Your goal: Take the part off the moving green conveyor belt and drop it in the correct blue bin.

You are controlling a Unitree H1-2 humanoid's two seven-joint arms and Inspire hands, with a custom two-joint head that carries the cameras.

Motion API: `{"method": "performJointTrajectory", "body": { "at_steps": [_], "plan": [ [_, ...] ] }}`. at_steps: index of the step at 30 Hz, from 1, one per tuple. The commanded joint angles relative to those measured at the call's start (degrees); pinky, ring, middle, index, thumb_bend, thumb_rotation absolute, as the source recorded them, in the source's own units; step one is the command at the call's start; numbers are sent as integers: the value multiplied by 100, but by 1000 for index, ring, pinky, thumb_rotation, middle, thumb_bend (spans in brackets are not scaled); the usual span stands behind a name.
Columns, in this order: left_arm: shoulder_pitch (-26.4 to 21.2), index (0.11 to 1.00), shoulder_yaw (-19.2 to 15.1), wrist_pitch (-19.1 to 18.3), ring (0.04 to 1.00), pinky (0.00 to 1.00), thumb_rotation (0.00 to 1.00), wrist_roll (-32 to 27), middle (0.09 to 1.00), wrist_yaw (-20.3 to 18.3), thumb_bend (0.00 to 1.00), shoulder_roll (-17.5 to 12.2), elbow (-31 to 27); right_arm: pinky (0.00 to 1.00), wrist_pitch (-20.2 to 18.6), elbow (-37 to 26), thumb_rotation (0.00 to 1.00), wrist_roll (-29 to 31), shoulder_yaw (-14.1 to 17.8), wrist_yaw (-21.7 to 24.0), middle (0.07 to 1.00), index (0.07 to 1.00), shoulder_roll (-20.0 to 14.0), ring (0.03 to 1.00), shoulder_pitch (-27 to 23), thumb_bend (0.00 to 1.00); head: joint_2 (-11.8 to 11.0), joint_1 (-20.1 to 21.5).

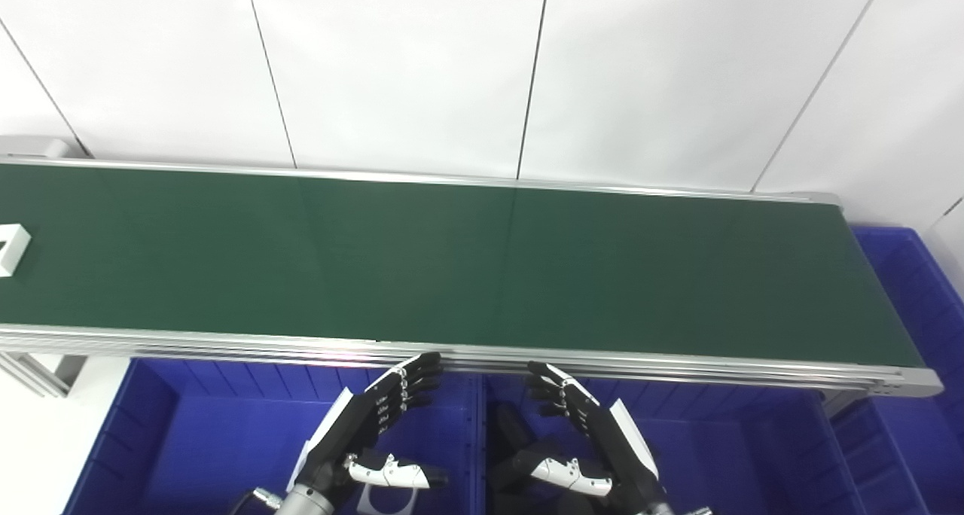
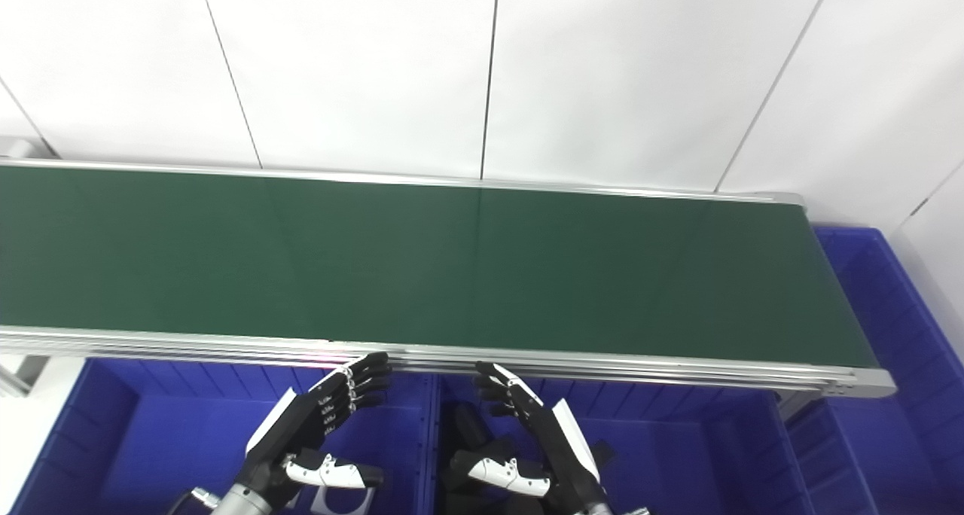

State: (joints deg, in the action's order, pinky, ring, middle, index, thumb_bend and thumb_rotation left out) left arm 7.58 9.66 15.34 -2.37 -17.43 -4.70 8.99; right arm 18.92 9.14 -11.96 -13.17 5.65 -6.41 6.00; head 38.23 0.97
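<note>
At the belt's (image 1: pixel 452 266) far left edge a white part (image 1: pixel 12 248) is seen; both hands (image 1: pixel 380 417) (image 1: pixel 584 425) are held open, empty, just below the belt. Grab should be timed once it's carried within reach.

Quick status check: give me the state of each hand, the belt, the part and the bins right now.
left hand: open, empty, over the left front bin.
right hand: open, empty, over the middle front bin.
white part: on the belt's far left end, untouched.
green conveyor belt: otherwise bare.
left front bin: holds a white part.
middle front bin: dark items inside.
</note>
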Motion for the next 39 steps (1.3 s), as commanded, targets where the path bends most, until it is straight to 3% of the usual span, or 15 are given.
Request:
{"method": "performJointTrajectory", "body": {
  "at_steps": [1,16,25,28,39],
  "plan": [
    [-56,874,12,236,857,825,187,-71,876,5,1000,30,-72,749,250,-138,498,43,8,-17,832,877,21,810,-35,735,-12,-6],
    [-101,871,9,312,862,842,176,-112,882,-23,1000,38,110,748,375,47,468,45,-5,-34,831,878,29,805,-80,712,-197,-179],
    [-174,875,10,545,869,876,177,-123,886,-36,1000,70,471,755,501,259,444,59,-2,-64,835,878,43,814,-111,703,-574,-523],
    [-206,874,17,645,872,885,174,-113,887,-30,1000,98,625,753,664,399,437,74,6,-71,836,877,29,814,-138,695,-818,-800],
    [-362,859,11,867,857,833,167,62,880,74,1000,203,1091,738,792,710,358,17,-23,-242,831,872,-53,810,-249,639,-1400,-1397]
  ]
}}
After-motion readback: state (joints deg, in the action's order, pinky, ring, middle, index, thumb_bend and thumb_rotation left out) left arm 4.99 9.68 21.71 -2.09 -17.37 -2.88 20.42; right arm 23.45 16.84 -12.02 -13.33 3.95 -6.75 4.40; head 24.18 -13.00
